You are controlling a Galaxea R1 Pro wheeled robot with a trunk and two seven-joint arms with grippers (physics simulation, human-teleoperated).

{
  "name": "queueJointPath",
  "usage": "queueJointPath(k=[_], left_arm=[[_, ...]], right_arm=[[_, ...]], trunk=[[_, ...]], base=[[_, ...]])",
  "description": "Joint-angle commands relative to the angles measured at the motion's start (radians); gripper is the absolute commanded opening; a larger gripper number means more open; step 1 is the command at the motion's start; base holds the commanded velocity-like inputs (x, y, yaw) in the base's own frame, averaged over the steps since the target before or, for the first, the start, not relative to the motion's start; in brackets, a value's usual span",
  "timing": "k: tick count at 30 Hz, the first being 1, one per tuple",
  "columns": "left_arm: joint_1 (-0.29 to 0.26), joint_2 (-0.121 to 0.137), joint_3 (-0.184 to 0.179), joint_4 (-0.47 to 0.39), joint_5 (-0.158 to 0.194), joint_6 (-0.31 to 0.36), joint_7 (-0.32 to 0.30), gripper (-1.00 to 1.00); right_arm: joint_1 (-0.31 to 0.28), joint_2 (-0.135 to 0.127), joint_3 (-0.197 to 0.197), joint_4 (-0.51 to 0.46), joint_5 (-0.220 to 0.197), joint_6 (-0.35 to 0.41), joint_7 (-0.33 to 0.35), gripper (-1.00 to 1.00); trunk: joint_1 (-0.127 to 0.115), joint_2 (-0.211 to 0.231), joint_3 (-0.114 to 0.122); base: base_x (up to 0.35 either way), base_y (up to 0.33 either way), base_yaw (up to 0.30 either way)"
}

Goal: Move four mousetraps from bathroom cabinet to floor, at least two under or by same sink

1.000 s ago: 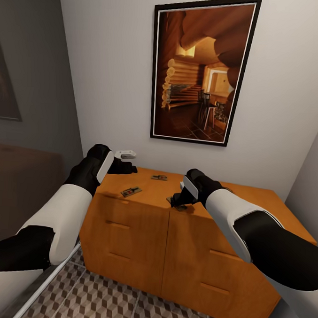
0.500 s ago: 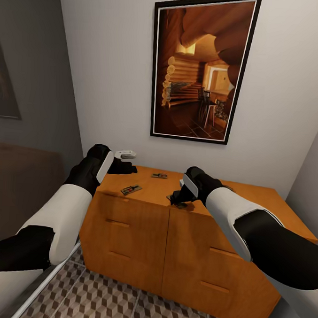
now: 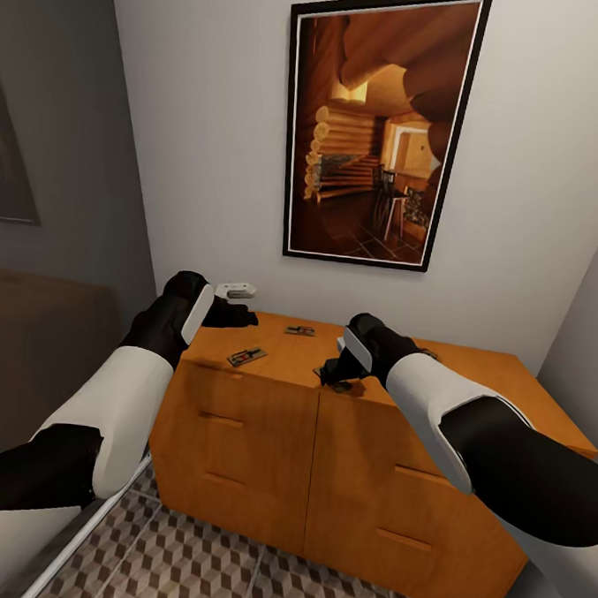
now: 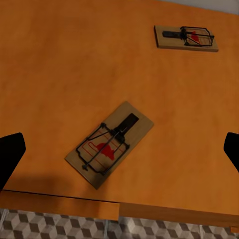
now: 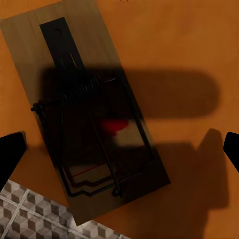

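The orange-brown cabinet (image 3: pixel 265 421) stands against the wall with mousetraps on its flat top. One mousetrap (image 3: pixel 246 358) lies near the front left, another mousetrap (image 3: pixel 299 332) farther back. My left gripper (image 3: pixel 238 315) hovers open above the top's left end; in its wrist view the near mousetrap (image 4: pixel 110 144) lies between the spread fingertips (image 4: pixel 10 154), the far mousetrap (image 4: pixel 186 38) beyond. My right gripper (image 3: pixel 334 376) hangs open close over a third mousetrap (image 5: pixel 94 114) at the front edge, casting its shadow on it. Cube-patterned bathroom floor (image 3: pixel 229 578) shows below.
A large framed picture (image 3: pixel 380 131) hangs on the white wall above the cabinet. A small white part of the left gripper sits beside its black finger. A dark wall and a brown block (image 3: pixel 39 345) close off the left side; a grey wall (image 3: pixel 588 352) the right.
The cabinet has shifted slightly upward in the picture, and the right gripper sits a touch closer over its mousetrap. In the last half second nothing has visibly moved.
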Motion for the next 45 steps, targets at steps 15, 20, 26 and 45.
queueJointPath(k=[15, 20, 26, 45], left_arm=[[-0.001, 0.0, 0.0, -0.002, 0.006, 0.004, 0.002, 1.0], [-0.001, 0.0, 0.0, -0.002, 0.006, 0.004, 0.002, 1.0], [-0.001, 0.0, 0.0, -0.002, 0.006, 0.004, 0.002, 1.0], [-0.001, 0.0, 0.001, -0.006, 0.006, 0.004, 0.002, 1.0]], right_arm=[[0.0, 0.0, 0.001, 0.038, -0.026, 0.013, 0.0, -1.0], [0.0, 0.0, 0.0, 0.038, -0.026, 0.022, 0.0, -1.0], [0.0, 0.0, 0.001, 0.036, -0.023, 0.023, -0.001, -1.0], [0.002, -0.13, -0.051, -0.445, -0.026, 0.073, -0.009, -1.0]], trunk=[[0.0, 0.0, -0.001], [0.0, 0.0, -0.001], [0.0, 0.0, -0.001], [0.0, 0.0, -0.001]], base=[[0.0, 0.0, 0.0], [0.0, 0.0, 0.0], [0.0, 0.0, 0.0], [0.0, 0.0, 0.0]])
